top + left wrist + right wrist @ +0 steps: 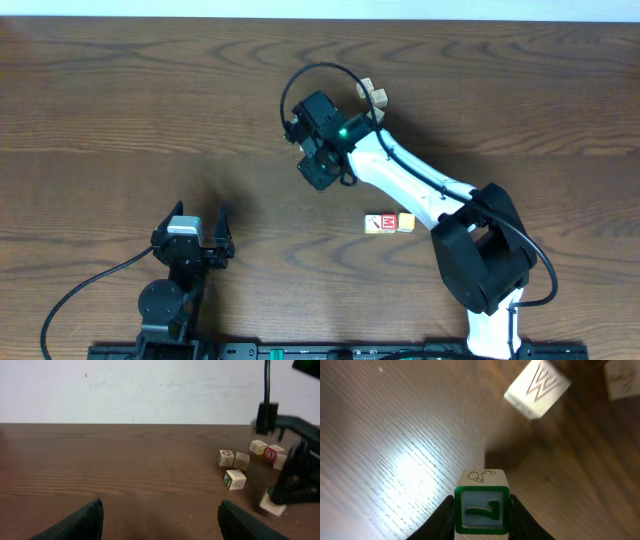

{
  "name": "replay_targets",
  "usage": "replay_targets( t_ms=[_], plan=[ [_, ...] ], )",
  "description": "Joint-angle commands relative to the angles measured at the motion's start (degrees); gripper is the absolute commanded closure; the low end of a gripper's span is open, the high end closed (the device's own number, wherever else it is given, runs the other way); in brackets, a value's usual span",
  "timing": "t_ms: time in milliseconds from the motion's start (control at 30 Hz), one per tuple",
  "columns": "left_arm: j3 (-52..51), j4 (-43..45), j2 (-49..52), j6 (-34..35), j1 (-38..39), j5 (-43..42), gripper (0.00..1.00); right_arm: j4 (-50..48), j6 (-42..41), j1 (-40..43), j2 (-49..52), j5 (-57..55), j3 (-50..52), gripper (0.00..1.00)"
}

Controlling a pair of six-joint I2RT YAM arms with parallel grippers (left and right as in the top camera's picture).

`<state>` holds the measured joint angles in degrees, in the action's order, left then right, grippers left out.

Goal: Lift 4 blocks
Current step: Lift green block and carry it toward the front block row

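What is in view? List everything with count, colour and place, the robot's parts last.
green block: one, green-framed face, pale top, gripped by the right gripper.
red block: one, red with a white letter, on the table near the right arm's base.
yellow block: one, yellow, right beside the red block.
pale blocks: five, cream, clustered on the table beyond the right arm; one partly hidden.
red-faced block: one, among the pale blocks.
table: one, dark brown wood.
wall: one, white, behind the table.
left gripper: one, black, open and empty, at the near left.
right gripper: one, black, on the white-and-black right arm, mid-table, shut on the green block.
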<state>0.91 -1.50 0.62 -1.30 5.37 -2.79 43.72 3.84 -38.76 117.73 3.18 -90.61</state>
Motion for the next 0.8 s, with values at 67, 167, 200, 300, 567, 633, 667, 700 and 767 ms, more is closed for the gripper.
replay_targets(
  t_ms=[67, 167, 200, 300, 567, 633, 667, 700, 767],
  plan=[
    [-0.7, -2.5, -0.2, 0.3, 0.1, 0.9, 0.27, 1.0, -4.9, 0.3, -1.7, -0.1, -5.0, 0.69],
    [-0.7, -2.5, -0.2, 0.3, 0.1, 0.9, 0.27, 1.3, -8.2, 1.4, -3.3, -0.1, -5.5, 0.69],
    [-0.7, -2.5, -0.2, 0.3, 0.1, 0.9, 0.26, 1.5, -9.0, 1.8, -3.9, -0.1, -5.5, 0.71],
    [-0.7, -2.5, -0.2, 0.3, 0.1, 0.9, 0.27, 3.3, -10.4, 3.8, -6.3, -0.1, -5.5, 0.76],
    [-0.7, -2.5, -0.2, 0.3, 0.1, 0.9, 0.27, 9.4, -10.7, 12.1, -14.0, -0.1, -5.5, 0.78],
    [-0.7, -2.5, -0.2, 0.3, 0.1, 0.9, 0.27, 11.3, -10.6, 14.2, -16.0, -0.1, -5.5, 0.76],
    [-0.7, -2.5, -0.2, 0.3, 0.1, 0.9, 0.27, 12.1, -10.6, 15.1, -16.7, -0.1, -5.5, 0.76],
    [-0.7, -2.5, -0.2, 0.3, 0.1, 0.9, 0.27, 13.0, -10.6, 16.0, -17.5, -0.1, -5.5, 0.76],
    [-0.7, -2.5, -0.2, 0.3, 0.1, 0.9, 0.27, 15.5, -10.6, 17.6, -18.9, -0.1, -5.5, 0.73]
  ],
)
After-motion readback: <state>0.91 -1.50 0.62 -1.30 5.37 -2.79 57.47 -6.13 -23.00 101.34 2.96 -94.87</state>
